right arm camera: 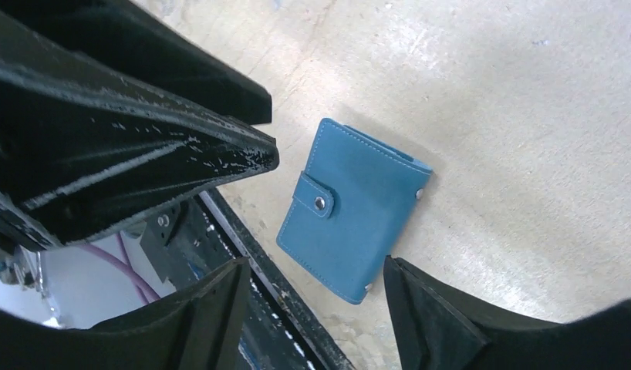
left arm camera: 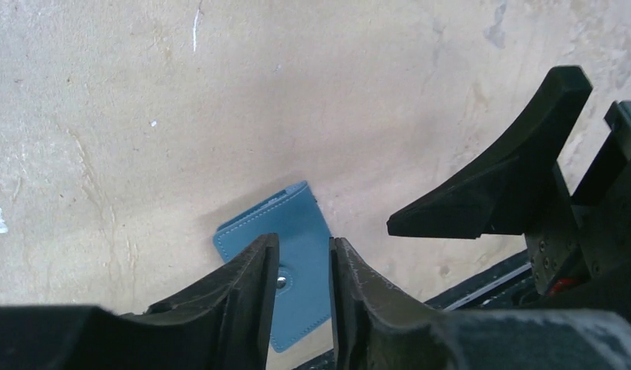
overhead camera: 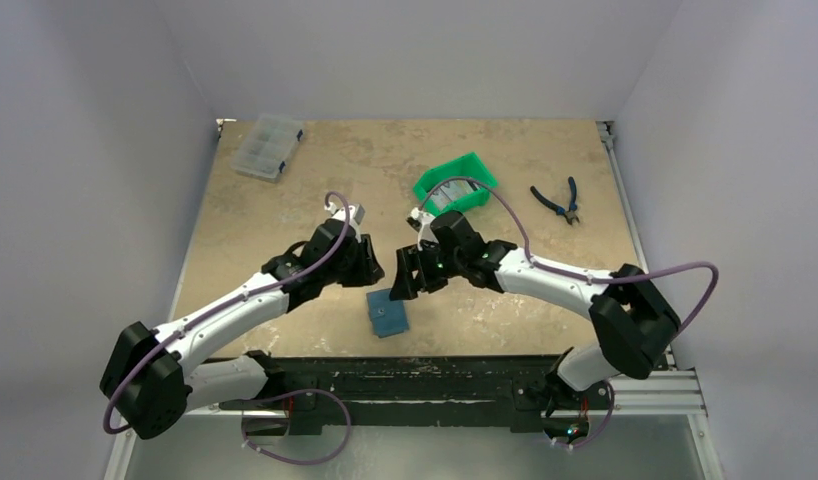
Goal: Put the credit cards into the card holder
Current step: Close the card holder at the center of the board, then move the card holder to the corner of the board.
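Note:
The card holder (overhead camera: 388, 313), a teal-blue wallet snapped shut with a silver stud, lies flat near the table's front edge. It also shows in the left wrist view (left arm camera: 301, 220) and in the right wrist view (right arm camera: 359, 212). My left gripper (overhead camera: 373, 268) (left arm camera: 303, 240) hovers above it with a narrow gap between the fingers and nothing held. My right gripper (overhead camera: 402, 283) (right arm camera: 314, 260) hovers just right of the left one, wide open and empty, above the holder. Grey flat credit cards (overhead camera: 447, 196) lie in the green bin behind the grippers.
The green bin (overhead camera: 472, 170) stands at mid-back. A clear compartment box (overhead camera: 269, 145) sits at the back left and blue-handled pliers (overhead camera: 557, 199) at the back right. The black front rail (right arm camera: 258, 254) runs right beside the holder.

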Tool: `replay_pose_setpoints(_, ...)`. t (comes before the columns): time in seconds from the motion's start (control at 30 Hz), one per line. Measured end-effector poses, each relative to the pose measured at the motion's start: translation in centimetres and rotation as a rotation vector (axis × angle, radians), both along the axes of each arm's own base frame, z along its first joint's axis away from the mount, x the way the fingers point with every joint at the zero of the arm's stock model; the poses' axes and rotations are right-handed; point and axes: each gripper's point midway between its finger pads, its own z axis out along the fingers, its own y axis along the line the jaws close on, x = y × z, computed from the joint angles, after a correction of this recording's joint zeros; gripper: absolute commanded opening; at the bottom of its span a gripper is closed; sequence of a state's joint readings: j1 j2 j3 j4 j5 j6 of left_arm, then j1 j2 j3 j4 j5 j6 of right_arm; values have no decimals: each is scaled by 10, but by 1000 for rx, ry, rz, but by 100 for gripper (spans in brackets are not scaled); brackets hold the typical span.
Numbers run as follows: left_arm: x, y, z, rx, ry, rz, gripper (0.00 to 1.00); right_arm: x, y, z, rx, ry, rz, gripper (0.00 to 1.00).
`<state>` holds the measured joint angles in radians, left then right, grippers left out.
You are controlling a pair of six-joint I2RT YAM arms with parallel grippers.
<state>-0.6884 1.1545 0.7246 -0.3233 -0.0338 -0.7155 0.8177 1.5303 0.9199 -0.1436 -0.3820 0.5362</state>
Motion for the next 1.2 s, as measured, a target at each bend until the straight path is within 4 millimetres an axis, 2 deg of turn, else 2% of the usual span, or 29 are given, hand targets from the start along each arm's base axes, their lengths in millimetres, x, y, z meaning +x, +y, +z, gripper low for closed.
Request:
replay_pose_setpoints(0.07,-1,0,5,-11,-2,4,44,-4,-5,3,22,-22,26,74)
replay_pose_setpoints(0.13,-6,2,5,-10,15,6,50,-11,-5,-3,51,-21,53,74)
replay_pose_setpoints(0.27,-18,12,2,10,55,15,52,-28,-12,-37,71,61,57,72)
replay_pose_setpoints(0.33,-24,17,2,17,67,20,53,-35,-17,-57,68,121,38,67)
replay_pose_setpoints(0.37,-27,20,3,19,71,26,53,-38,-17,-63,81,156,30,61)
replay_pose_setpoints(0.5,-33,28,10,17,66,50,54,-31,-3,-64,153,176,14,54)
replay_pose_setpoints(0.6,-33,34,18,33,51,66,54,-34,8,-67,187,201,23,52)
replay_pose_setpoints(0.73,-22,36,45,41,-8,84,54,-36,22,-69,198,210,40,44)
replay_pose_setpoints(0.83,-15,36,61,34,-50,94,54,-37,32,-71,198,220,49,44)
replay_pose_setpoints(0.9,-14,38,63,36,-59,101,56,-37,36,-71,195,214,51,50)
replay_pose_setpoints(1.0,-15,40,59,49,-52,106,60,-36,36,-68,185,202,39,59)
replay_pose_setpoints(1.07,-17,42,46,61,-36,109,62,-33,31,-62,174,185,22,61)
replay_pose_setpoints(1.17,-25,46,9,98,25,103,71,-22,14,-43,183,141,-23,64)
replay_pose_setpoints(1.2,-31,47,-9,109,57,95,74,-14,3,-33,194,119,-50,65)
